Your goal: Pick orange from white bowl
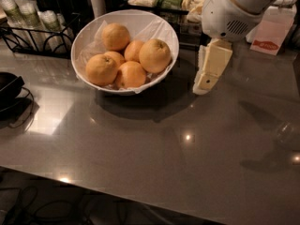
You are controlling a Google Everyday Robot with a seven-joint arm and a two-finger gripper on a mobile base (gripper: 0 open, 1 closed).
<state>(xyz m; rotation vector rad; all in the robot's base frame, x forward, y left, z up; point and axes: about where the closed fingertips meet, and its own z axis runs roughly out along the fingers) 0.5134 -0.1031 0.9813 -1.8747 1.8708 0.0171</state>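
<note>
The white bowl (92, 31) stands on the grey counter at the back left, lined with crinkled white paper. It holds several oranges. The orange (154, 55), the largest and pale yellow-orange, lies at the bowl's right side on top of the others. My gripper (209, 71), cream-coloured, hangs down from the white arm (234, 8) just right of the bowl, about level with its rim and well above the counter. It holds nothing and does not touch the bowl.
A black wire rack (28, 34) with cups stands at the back left. A black object (7, 90) lies at the left edge. Packets and a pink-and-white carton (269, 34) line the back. The counter's front edge runs along the bottom.
</note>
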